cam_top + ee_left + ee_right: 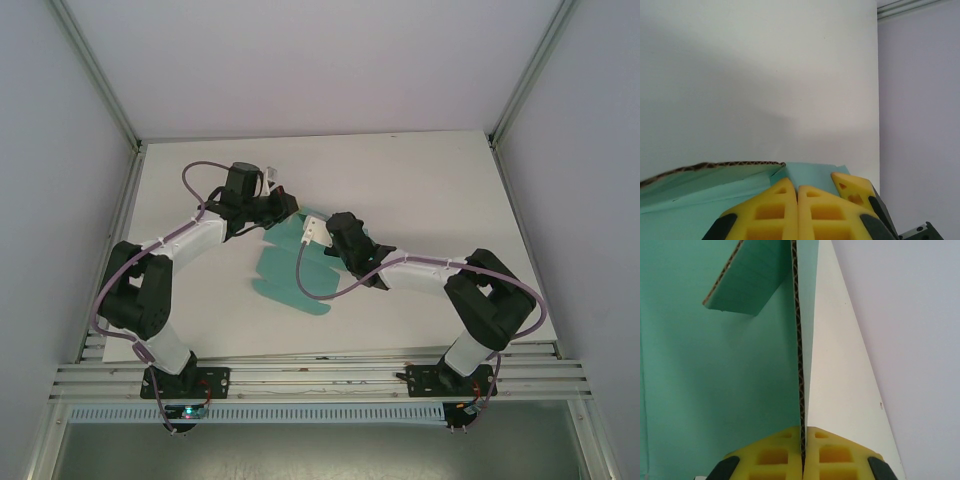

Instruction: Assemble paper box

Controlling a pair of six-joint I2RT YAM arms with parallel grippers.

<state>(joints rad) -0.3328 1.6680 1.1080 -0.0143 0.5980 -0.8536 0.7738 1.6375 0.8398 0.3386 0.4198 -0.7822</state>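
While the paper box (285,275) lies as a flat teal-green sheet near the middle of the white desk (430,180), both arms lean in over its far end from either side. Seen from above, the left arm (190,240) bends in from the left to the sheet's far left corner, and the right arm (420,272) stretches in from the right to its far right edge; the two wrists are close together there.

In the left wrist view the left fingers (772,212) are yellow and pressed flat against each other, the seam between them shut. The teal card (695,200) runs under and behind them, with a flap raised along its brown corrugated edge (715,166) just to their left. Whether any card is pinched between these fingers I cannot tell. Beyond lie the bare desk (765,75) and a pale wall (920,110) on the right.

In the right wrist view the right fingers (835,460) are clamped on a panel of the paper box (700,380): the corrugated edge (800,365) runs straight into the gap between them. This panel is seen edge-on, teal on its left face and pale teal on its right. A smaller teal flap (750,280) juts out at an angle near the top of the view
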